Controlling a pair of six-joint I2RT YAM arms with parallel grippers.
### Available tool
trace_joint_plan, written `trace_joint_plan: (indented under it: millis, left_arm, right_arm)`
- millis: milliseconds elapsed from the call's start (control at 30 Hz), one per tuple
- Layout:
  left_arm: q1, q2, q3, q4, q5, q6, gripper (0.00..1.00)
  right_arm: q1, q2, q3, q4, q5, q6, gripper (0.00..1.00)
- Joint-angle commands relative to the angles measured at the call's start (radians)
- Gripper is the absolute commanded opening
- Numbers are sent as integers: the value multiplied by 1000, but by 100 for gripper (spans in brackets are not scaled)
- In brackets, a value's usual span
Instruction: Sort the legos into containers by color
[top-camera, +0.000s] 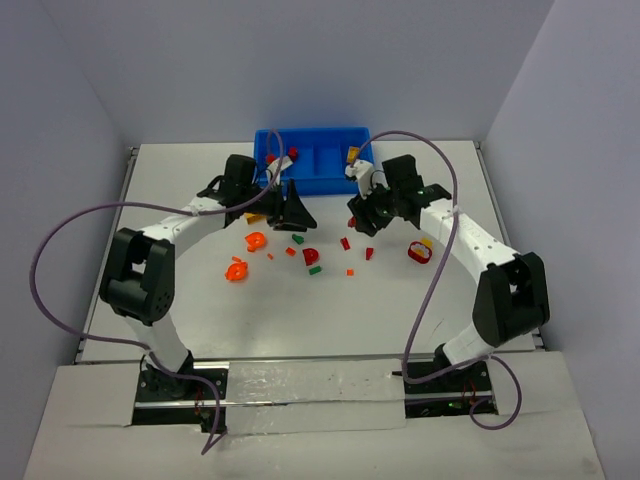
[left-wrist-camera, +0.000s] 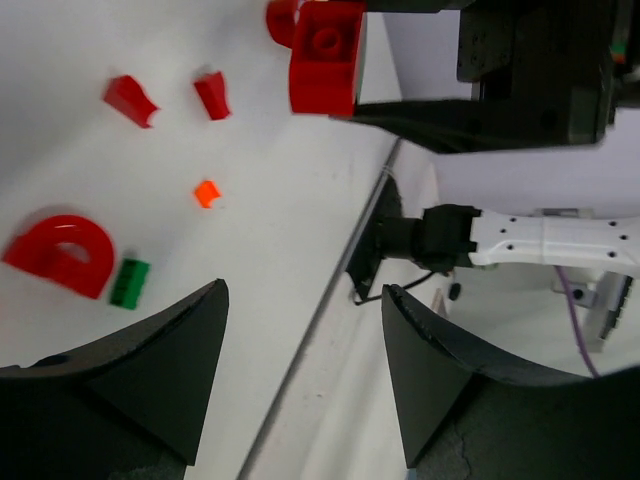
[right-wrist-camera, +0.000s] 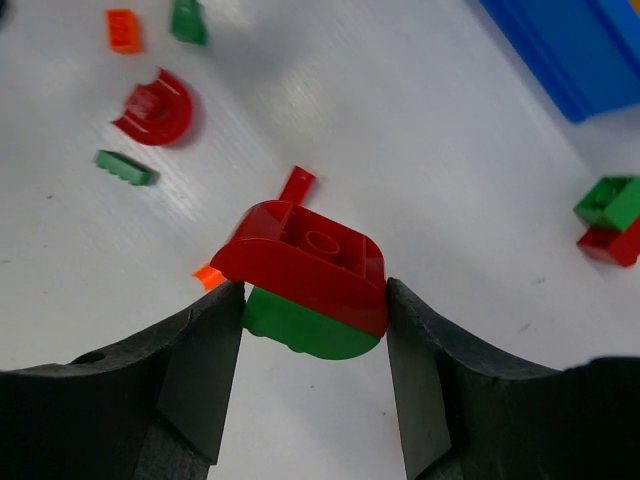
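Just before the tray's (top-camera: 312, 131) front wall, the down-tilted right gripper (right-wrist-camera: 315, 300) clasped a red-green block (right-wrist-camera: 300, 255); the left gripper (left-wrist-camera: 305, 300) gaped empty.

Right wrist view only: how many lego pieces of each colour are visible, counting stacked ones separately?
Red: 4 – red arch, red bar, red rounded piece held by the right gripper, red brick
Green: 4 – green wedge, green plate, green rounded piece under the held one, green brick
Orange: 2 – orange brick, orange bit
Total: 10
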Motion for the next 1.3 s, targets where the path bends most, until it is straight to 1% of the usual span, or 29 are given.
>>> trace_joint_plan:
  millis: [0,133,300,467,633,800,967,1067,1133,1167,1267]
  left_arm:
    - [-40,21,43,112,93,-129,73]
    - [-70,26,47,152,93,-163,74]
    - [-79,32,53,210,93,-201,75]
    - [-88,33,54,227,90,-211,76]
    - [-101,39,56,225,81,-206,75]
    - [-107,43,66,219,78,-198,71]
    - [-112,49,72,210,82,-188,62]
    - [-113,52,71,211,88,-188,45]
    - [-115,53,68,215,91,-190,38]
    - [-115,54,68,217,91,-191,36]
    - [-116,57,68,220,102,-197,26]
  right_arm:
    - [76,-89,18,36,-17,-92,41]
    - [123,-107,29,34,-26,-99,41]
    - [182,-138,9,47,-30,-106,42]
    - [205,-140,15,41,-31,-111,42]
    - [223,-144,22,40,-31,-114,43]
    - [230,-139,28,37,-31,-114,43]
    - [235,-131,38,37,-31,-114,43]
    - [238,-127,43,34,-31,-114,44]
    - [239,-127,44,35,-30,-114,44]
    - [239,-127,45,35,-29,-114,44]
    - [243,-128,45,35,-28,-112,45]
